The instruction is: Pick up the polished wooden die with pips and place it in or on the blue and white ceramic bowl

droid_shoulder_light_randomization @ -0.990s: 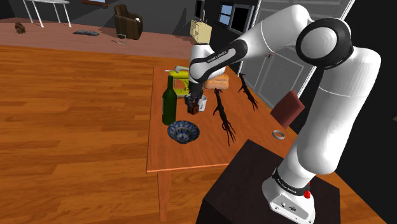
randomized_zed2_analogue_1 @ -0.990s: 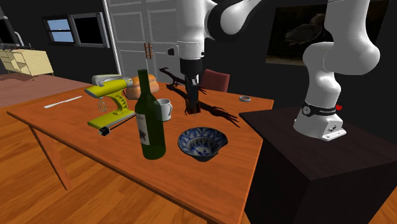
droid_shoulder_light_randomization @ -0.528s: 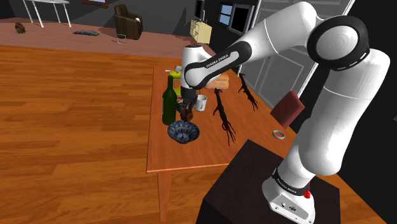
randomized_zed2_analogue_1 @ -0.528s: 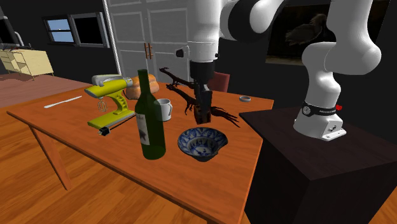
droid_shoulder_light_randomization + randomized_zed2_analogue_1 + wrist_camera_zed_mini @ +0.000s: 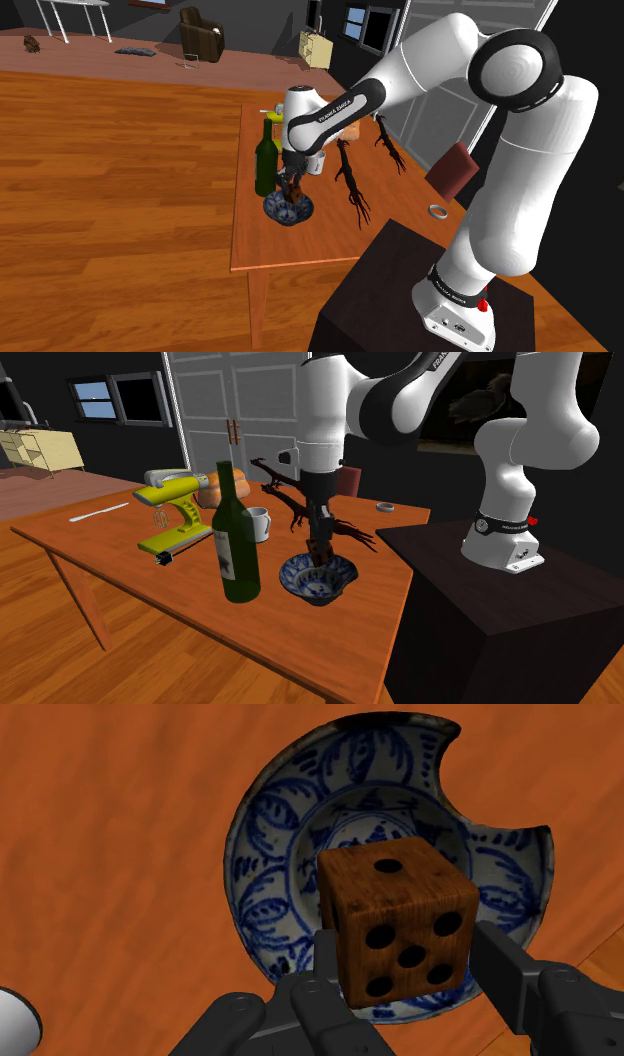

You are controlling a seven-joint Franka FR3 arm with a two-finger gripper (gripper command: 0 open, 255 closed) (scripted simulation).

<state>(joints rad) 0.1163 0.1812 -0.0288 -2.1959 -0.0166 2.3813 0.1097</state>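
die held over the bowl, my gripper closed on it

shoulder view: i see the gripper (image 5: 291,190) pointing down just above the blue and white bowl (image 5: 288,210), which sits on the wooden table (image 5: 250,245) just beside a green bottle (image 5: 265,160). second exterior view: the black fingers (image 5: 320,542) hang over the bowl's (image 5: 300,582) opening with something brown at their tips; the bottle stands just beside the bowl on this view's left, and a white mug (image 5: 258,524) and a yellow-green mixer (image 5: 180,512) stand farther back. wrist view: the brown wooden die (image 5: 398,924) with black pips sits between my two fingers, one pressed to each side, so i have it gripped. the bowl's painted inside lies directly beneath it, its rim broken by a jagged notch.
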